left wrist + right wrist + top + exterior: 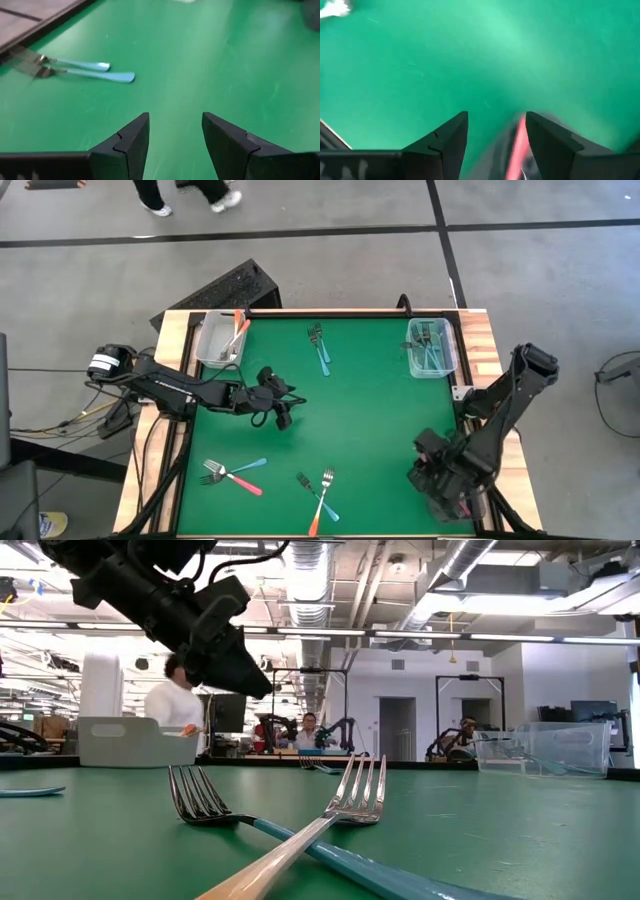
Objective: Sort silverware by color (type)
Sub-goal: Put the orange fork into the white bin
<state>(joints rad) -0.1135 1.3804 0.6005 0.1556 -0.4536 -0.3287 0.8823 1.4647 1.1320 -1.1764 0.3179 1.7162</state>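
evidently mid-sort, the right hand (495, 145) gapes over a pink-red fork (519, 150) at the bench's (370, 410) corner, while the left hand (175, 145), fingers apart, faces two blue forks (95, 71).

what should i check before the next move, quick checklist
1. Left claw open and empty: ok.
2. Two blue forks ahead of the left claw, lying side by side on the green mat: ok.
3. Right claw open: ok.
4. Pink-red fork between the right claw's fingers, released or not: cannot tell.
5. Crossed orange and blue forks at the near edge unsorted: not ok.
6. Right bin holds only blue forks: ok.
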